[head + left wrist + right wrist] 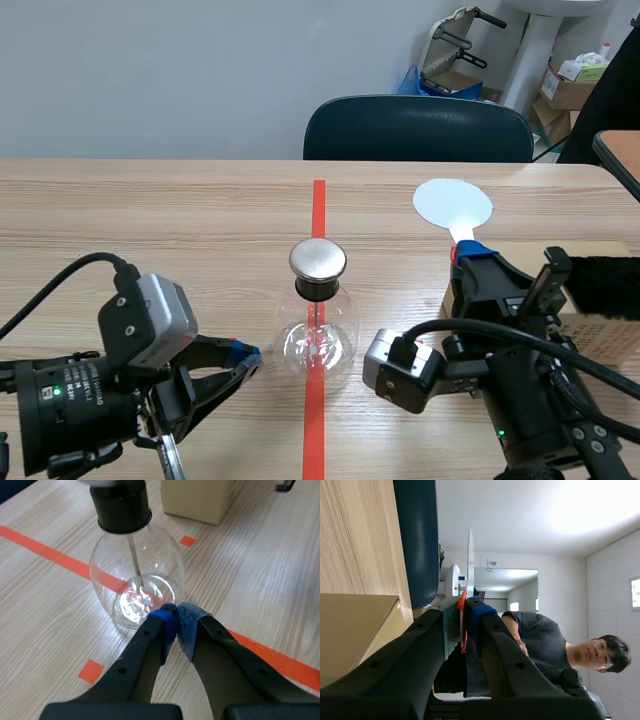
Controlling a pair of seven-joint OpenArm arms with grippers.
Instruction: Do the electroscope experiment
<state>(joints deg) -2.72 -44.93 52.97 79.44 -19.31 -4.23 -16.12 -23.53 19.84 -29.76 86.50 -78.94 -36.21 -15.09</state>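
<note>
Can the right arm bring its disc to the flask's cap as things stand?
Probably yes: the right gripper holds the disc raised, the cap is bare, and the left gripper sits low beside the flask.

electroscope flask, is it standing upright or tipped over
Upright. The electroscope flask sits on its base on the table, with its metal cap directly above and the rod hanging down inside.

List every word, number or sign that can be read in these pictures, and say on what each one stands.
No text can be read.
Left arm: small white print on the black body, too blurred to read.
Cardboard box: red print, too blurred to read.
Far boxes: labels too small to read.
Electroscope flask and white disc paddle: no text visible.
</note>
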